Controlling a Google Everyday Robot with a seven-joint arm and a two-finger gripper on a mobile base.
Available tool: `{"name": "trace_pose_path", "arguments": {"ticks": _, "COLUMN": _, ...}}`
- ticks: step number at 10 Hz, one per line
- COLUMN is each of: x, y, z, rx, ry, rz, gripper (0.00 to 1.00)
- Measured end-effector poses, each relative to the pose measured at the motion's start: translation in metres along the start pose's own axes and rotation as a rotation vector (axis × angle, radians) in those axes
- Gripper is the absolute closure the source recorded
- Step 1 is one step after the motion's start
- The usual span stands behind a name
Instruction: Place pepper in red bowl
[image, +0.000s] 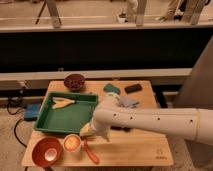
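Farthest left of the gripper, at the near-left corner of the wooden table (142, 150), sits the red bowl (46, 151), wide and shallow, its inside showing only a pale patch at the centre. Just right of it, below and left of the gripper, stands a small white cup (72, 143) with an orange inside; whether anything fills it cannot be told. Up and to the left of the gripper lies a green tray (70, 117), with a pale yellow banana-like piece (62, 103) resting in its far-left part. Beyond the tray, well behind the gripper, a dark maroon bowl (75, 81) has a dark inside that cannot be made out. The gripper (88, 131) hangs at the tray's near-right corner, at the end of a white arm (150, 122) reaching in from the right; it is open and not clasping anything. The pepper (90, 152) lies on the table just below the gripper, beside the cup and outside the red bowl. Behind and right of the gripper lie a teal object (112, 88), a grey-blue cloth (128, 102) and a black block (133, 88).
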Motion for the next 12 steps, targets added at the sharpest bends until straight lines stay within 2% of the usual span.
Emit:
{"name": "trace_pose_path", "arguments": {"ticks": 4, "x": -0.006, "y": 0.003, "z": -0.004, "rx": 0.111, "ry": -0.054, "rz": -0.223, "gripper": 0.2}}
{"name": "trace_pose_path", "arguments": {"ticks": 7, "x": -0.019, "y": 0.026, "z": 0.011, "rx": 0.139, "ry": -0.054, "rz": -0.408, "gripper": 0.2}}
{"name": "trace_pose_path", "arguments": {"ticks": 10, "x": -0.037, "y": 0.049, "z": 0.029, "rx": 0.124, "ry": -0.01, "rz": -0.598, "gripper": 0.2}}
{"name": "trace_pose_path", "arguments": {"ticks": 12, "x": -0.045, "y": 0.044, "z": 0.04, "rx": 0.099, "ry": 0.017, "rz": -0.679, "gripper": 0.2}}
